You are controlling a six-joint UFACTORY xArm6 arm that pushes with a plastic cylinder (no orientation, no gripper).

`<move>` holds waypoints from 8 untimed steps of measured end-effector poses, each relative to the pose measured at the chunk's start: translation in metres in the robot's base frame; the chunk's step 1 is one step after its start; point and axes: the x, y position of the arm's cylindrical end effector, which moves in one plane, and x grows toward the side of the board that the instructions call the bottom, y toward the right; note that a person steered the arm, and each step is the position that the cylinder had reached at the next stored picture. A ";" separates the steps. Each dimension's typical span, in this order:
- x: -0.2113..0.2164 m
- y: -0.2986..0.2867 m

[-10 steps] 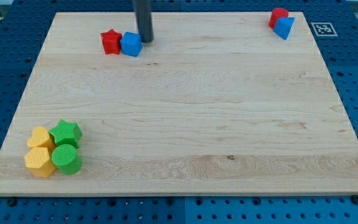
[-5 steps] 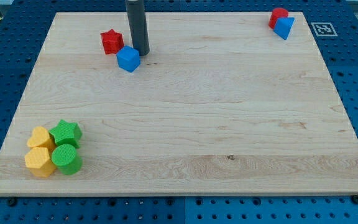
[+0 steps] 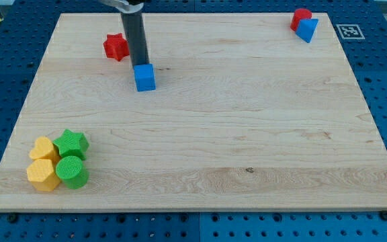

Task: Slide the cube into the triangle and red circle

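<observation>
Behind blue cube (image 3: 145, 77), my tip (image 3: 140, 64) (touching)

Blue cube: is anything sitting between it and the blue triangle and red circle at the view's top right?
Nothing visible does. The board between the blue cube and the blue triangle with the red circle is bare. My tip sits at the cube's upper-left edge; the red star lies off the path.

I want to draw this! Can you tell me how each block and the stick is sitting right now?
My tip: down on the board, touching the blue cube's top edge.
Blue cube: alone, flat.
Red star: alone, left of the rod.
Red circle: touching the blue triangle.
Yellow blocks, green star, green cylinder: clustered together.
</observation>
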 end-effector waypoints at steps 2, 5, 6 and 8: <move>0.041 -0.057; 0.015 0.165; 0.028 0.158; -0.021 0.264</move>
